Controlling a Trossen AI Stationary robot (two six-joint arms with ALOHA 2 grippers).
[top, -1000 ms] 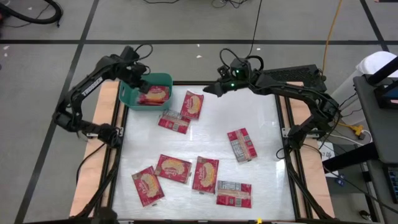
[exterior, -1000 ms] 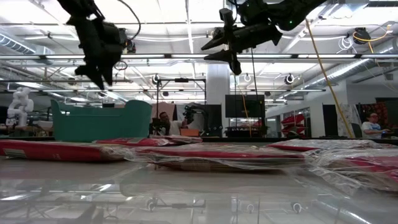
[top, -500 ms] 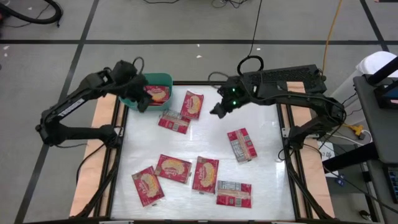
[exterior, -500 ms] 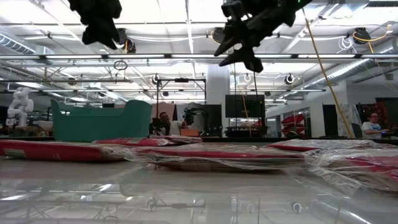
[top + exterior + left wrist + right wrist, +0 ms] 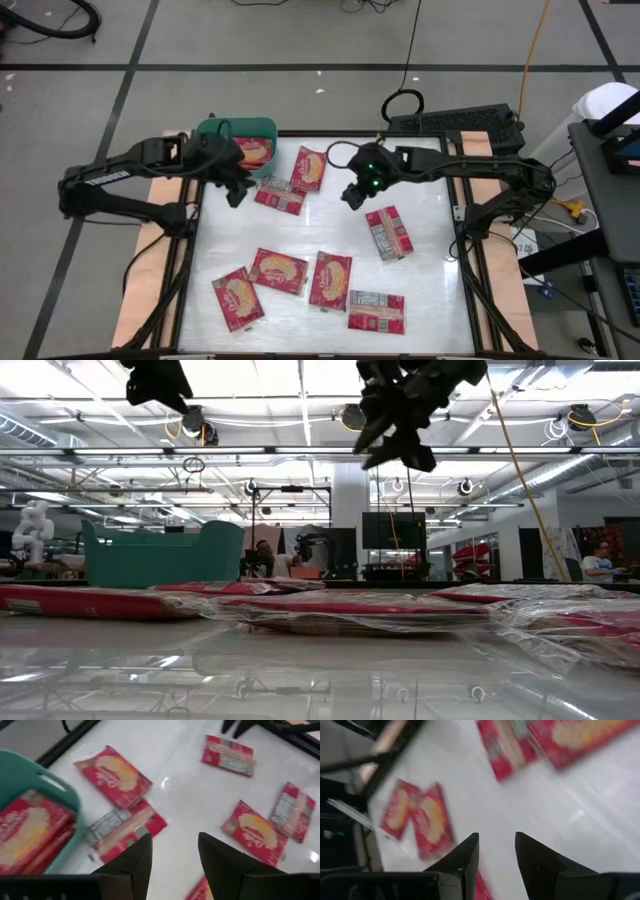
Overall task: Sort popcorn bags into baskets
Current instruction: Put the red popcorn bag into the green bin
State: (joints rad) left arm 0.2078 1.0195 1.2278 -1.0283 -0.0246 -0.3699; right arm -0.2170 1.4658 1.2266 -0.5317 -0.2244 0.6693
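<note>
Several red popcorn bags lie flat on the white table. One with a grey label panel and one beside it lie near the teal basket, which holds more bags. My left gripper hovers open just off the basket's near corner, above the labelled bag. My right gripper hangs open over bare table, on the far-left side of another labelled bag. Both grippers are well above the table in the low view, left and right.
More bags lie toward the near edge. Bare table lies at the far right. Wooden side boards and the metal frame border the table. People and equipment show in the room behind.
My left gripper has swung from above the basket toward the near edge and now hovers off the basket's near corner. My right gripper has moved from the table's far edge toward the near edge, over the middle of the table. No bag has shifted.
</note>
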